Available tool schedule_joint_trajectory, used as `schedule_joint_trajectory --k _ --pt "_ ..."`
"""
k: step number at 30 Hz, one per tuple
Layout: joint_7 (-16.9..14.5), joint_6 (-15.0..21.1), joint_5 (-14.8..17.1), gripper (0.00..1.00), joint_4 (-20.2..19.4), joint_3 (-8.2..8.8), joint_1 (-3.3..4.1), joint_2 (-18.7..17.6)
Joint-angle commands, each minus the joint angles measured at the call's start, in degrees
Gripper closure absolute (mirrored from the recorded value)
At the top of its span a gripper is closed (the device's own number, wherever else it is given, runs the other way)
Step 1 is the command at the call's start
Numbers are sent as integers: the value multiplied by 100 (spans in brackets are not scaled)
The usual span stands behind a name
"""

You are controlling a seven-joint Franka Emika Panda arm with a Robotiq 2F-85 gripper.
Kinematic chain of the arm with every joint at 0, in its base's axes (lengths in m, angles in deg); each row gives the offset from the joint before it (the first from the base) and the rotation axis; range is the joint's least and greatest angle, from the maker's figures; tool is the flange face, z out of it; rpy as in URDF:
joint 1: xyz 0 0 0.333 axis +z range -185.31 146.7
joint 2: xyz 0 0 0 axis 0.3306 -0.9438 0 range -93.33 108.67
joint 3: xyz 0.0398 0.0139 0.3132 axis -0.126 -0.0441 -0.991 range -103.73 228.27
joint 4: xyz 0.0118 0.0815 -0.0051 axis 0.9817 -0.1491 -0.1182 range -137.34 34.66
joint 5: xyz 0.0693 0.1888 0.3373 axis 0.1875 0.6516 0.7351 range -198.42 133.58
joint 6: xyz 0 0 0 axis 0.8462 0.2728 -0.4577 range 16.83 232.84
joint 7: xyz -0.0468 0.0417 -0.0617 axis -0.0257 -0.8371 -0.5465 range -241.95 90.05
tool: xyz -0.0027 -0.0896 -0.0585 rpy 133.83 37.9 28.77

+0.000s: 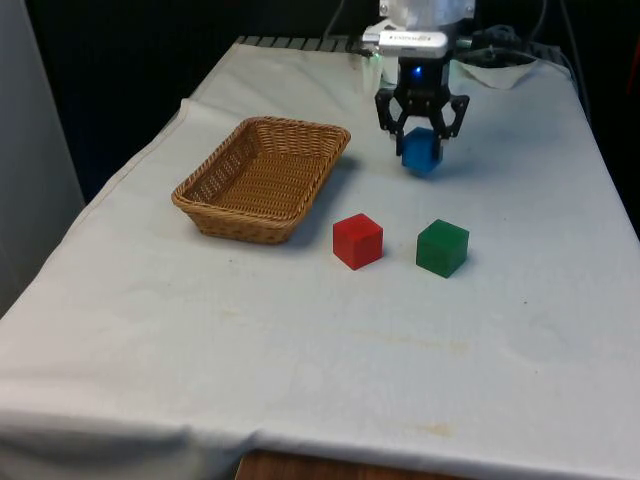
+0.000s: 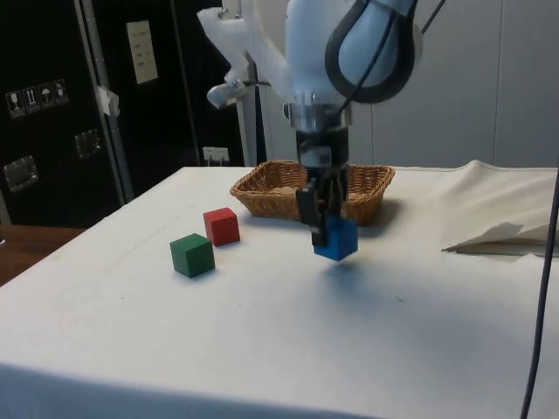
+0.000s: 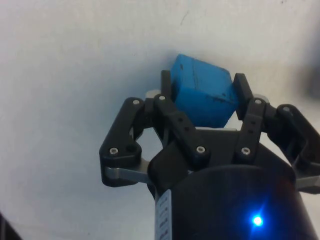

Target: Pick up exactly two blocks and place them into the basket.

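The hand is clamped on the blue block, a finger on either side. The side view shows the block lifted clear of the desk. In front view the basket sits to the left, red block and green block nearer the camera.

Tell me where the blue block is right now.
The blue block sits between the gripper's fingers, lifted just above the cloth, to the front view's right of the basket, beyond the green block.

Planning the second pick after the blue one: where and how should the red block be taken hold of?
Judging by its pose, take the red block from straight above, closing on two opposite upright faces. It sits flat on the cloth, turned corner-on in the front view, so the tool, now shut on the blue block, would probably need rotating. The green block stands apart.
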Motion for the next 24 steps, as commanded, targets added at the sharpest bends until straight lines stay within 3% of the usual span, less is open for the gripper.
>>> schedule_joint_trajectory --k 1,4,5,6,12,13,14,24 --pt "132 -80 -149 87 6 57 23 52" --pt "143 -264 -166 87 11 46 11 229" --pt "0 -201 -6 87 0 0 0 206" --pt "149 -378 -189 87 17 46 0 344" --pt "126 -751 -264 87 74 46 -29 699" --pt "6 -682 -80 87 40 23 -6 699" --pt "115 -814 -275 87 86 46 -29 751" --pt "-201 -1324 -332 87 304 195 -46 1060"
